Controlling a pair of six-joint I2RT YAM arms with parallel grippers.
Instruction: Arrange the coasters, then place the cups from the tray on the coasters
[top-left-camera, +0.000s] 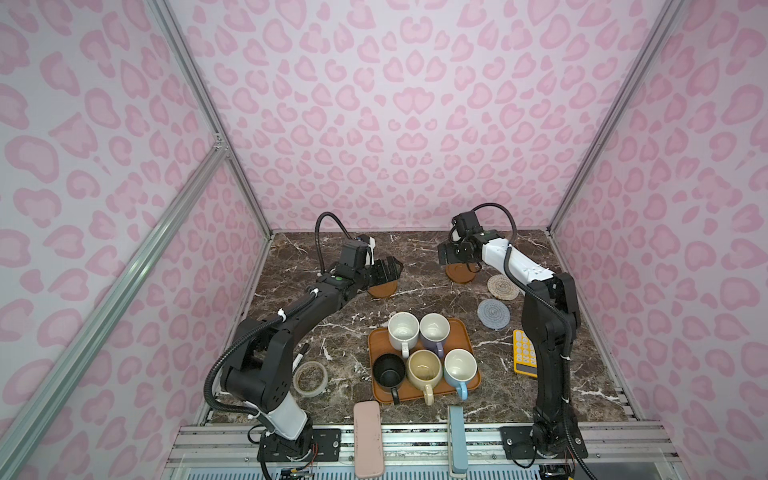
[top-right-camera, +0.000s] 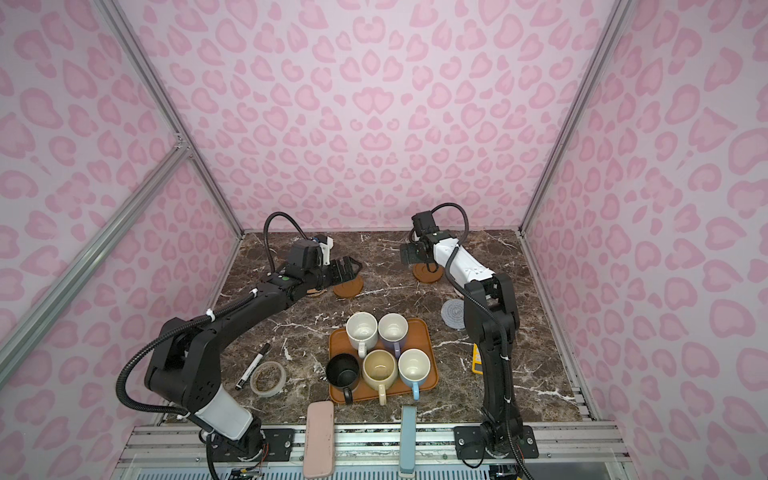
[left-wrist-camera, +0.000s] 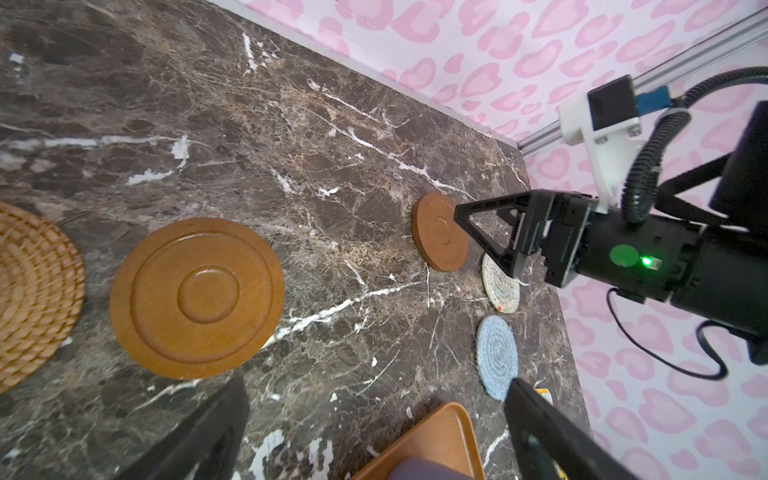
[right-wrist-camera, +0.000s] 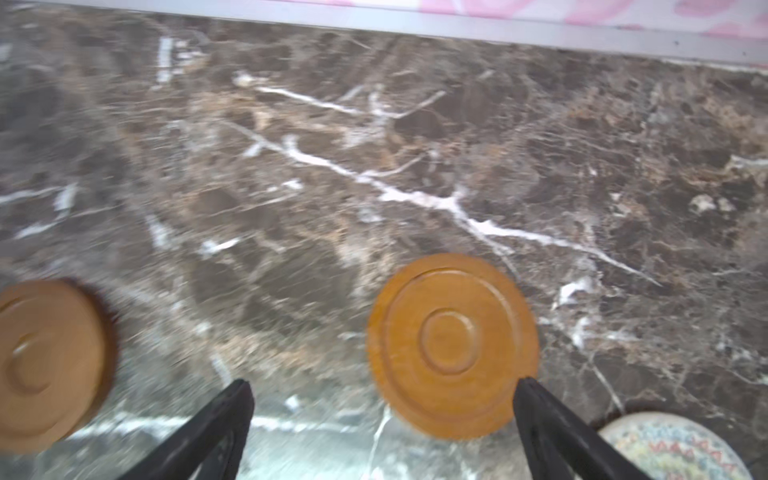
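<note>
- The left gripper (left-wrist-camera: 376, 386) hung well above the dark brown, white-veined marble tabletop (top-left-camera: 415, 257). Its black fingers were spread wide with nothing between them.
- Just ahead of it lay a smooth brown wooden coaster (left-wrist-camera: 197, 297), a flat round disc turned with concentric rings.
- A tan rattan coaster (left-wrist-camera: 33, 291), coarse and spiral-woven, sat just beside that disc with a narrow strip of marble between them.
- The right gripper (right-wrist-camera: 382, 384) hovered with its jaws just as wide apart, gripping nothing. It hung above a second brown wooden coaster (right-wrist-camera: 451, 345), which lay flat near the back wall.
- A beige-pink woven coaster (top-left-camera: 503, 286), soft and ribbed, lay near that one, towards the right wall.
- A grey-blue woven coaster (top-left-camera: 493, 312) lay apart from it, nearer the front.
- The orange-brown rectangular tray (top-left-camera: 379, 345), round-cornered and low-rimmed, sat at front centre.
- On the tray, five glossy ceramic mugs stood upright and close-packed, handles facing front:
  - a speckled white cup (top-left-camera: 403, 328)
  - a lavender cup (top-left-camera: 434, 328)
  - a black cup (top-left-camera: 388, 370)
  - a cream-yellow cup (top-left-camera: 424, 368)
  - a light blue cup (top-left-camera: 460, 365)
- Bare marble lay open between the two wooden discs and along the back edge.
- A clear ring-shaped tape roll (top-left-camera: 310, 377) lay to the left of the tray, and a small yellow calculator (top-left-camera: 524, 353) to its right.
</note>
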